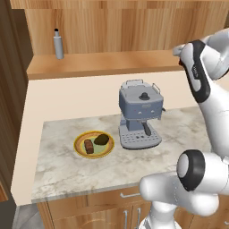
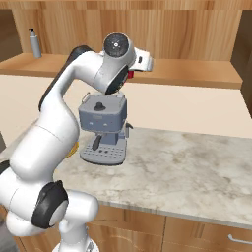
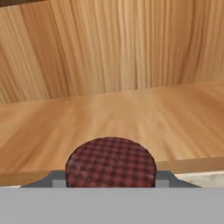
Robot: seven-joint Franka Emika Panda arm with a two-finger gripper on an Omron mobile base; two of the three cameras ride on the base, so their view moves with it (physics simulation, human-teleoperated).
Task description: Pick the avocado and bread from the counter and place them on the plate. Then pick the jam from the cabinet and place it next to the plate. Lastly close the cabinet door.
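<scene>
Wood-grain panelling backs an open cabinet (image 1: 103,65) whose lowest shelf runs behind and above the coffee machine (image 1: 139,114), a grey-blue machine that stands on the marbled counter (image 1: 67,170). Just left of the coffee machine, in the left base view, the plate (image 1: 79,142) lies flat on the counter with its yellow-orange rim close to the machine's drip tray. On the plate the bread (image 1: 89,146) lies on the side away from the coffee machine and the avocado (image 1: 103,139) on the side nearer to it; the two lie just beside each other. On the shelf, up and well to the left of the coffee machine, a slim grey bottle (image 1: 58,44) stands upright. The white arm reaches up over the coffee machine to the front edge of the shelf. In the hand view the gripper (image 3: 110,179) is at that shelf edge, and the jam jar (image 3: 110,162), seen by its red-checked lid, sits between the jaws, which are spread wide apart with the lid filling the gap between them.
</scene>
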